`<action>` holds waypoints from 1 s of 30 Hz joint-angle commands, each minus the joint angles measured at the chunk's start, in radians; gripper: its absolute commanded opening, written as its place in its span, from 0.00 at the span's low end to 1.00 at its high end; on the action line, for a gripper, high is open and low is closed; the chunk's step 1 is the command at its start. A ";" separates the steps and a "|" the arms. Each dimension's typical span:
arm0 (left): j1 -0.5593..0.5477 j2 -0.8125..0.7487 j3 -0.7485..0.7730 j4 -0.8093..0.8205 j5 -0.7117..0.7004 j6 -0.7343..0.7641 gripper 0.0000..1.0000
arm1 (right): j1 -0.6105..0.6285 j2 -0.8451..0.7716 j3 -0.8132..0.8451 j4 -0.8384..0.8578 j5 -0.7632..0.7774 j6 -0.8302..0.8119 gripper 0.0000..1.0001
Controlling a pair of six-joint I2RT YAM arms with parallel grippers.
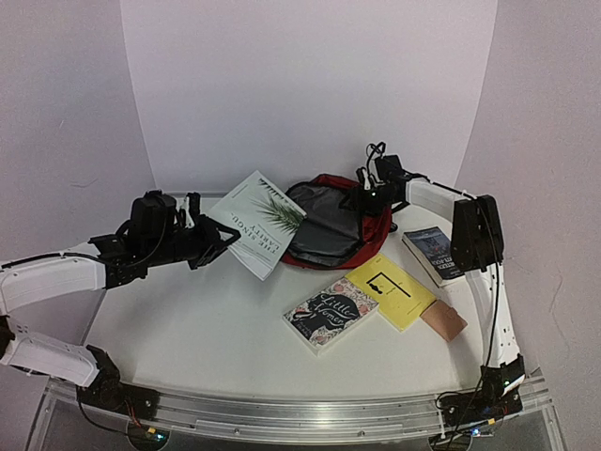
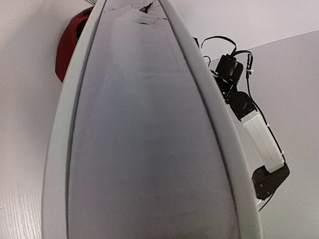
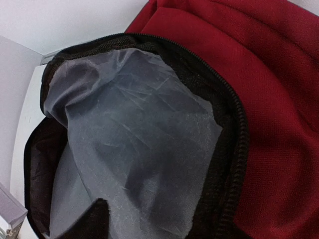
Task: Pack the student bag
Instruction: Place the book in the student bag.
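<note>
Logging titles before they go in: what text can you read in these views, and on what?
"Little Women": cover of the dark floral book.
"THE SINGUL" / "ARITY", only roughly legible: white book held by the left gripper.
On the yellow book: print too small to read.
On the dark blue book: cover text blurred.
On the student bag: no label visible.

both arms share one build: long white shell links joined by black motor blocks. the left arm (image 1: 56, 277) ends in a bulky black wrist and a black left gripper (image 1: 221, 237). the right arm (image 1: 495, 301) has a black elbow block (image 1: 476, 230) and a black right gripper (image 1: 364, 199), with thin black cables (image 1: 377, 152) looping above it. the bases (image 1: 111, 383) are black, with thin wires beside them.
</note>
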 commanded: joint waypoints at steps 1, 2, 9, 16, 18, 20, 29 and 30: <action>0.001 0.017 -0.014 0.144 0.036 -0.029 0.00 | -0.002 -0.038 0.051 -0.001 0.022 -0.011 0.27; 0.001 0.023 -0.021 0.159 0.042 -0.036 0.00 | -0.002 -0.053 0.051 -0.001 0.018 -0.008 0.18; 0.000 0.124 -0.068 0.393 0.130 -0.132 0.00 | -0.001 -0.152 0.079 0.004 -0.059 0.016 0.00; 0.002 0.239 -0.092 0.601 0.189 -0.211 0.00 | -0.001 -0.219 0.088 0.057 -0.182 0.061 0.00; 0.002 0.277 -0.090 0.660 0.205 -0.237 0.00 | -0.002 -0.228 0.088 0.083 -0.217 0.070 0.00; 0.002 0.337 -0.087 0.752 0.236 -0.282 0.00 | -0.001 -0.232 0.088 0.107 -0.258 0.081 0.00; 0.002 0.719 -0.038 1.278 0.339 -0.590 0.00 | 0.000 -0.247 0.055 0.189 -0.391 0.083 0.00; 0.002 0.777 -0.027 1.337 0.344 -0.623 0.00 | 0.002 -0.251 0.044 0.197 -0.404 0.079 0.00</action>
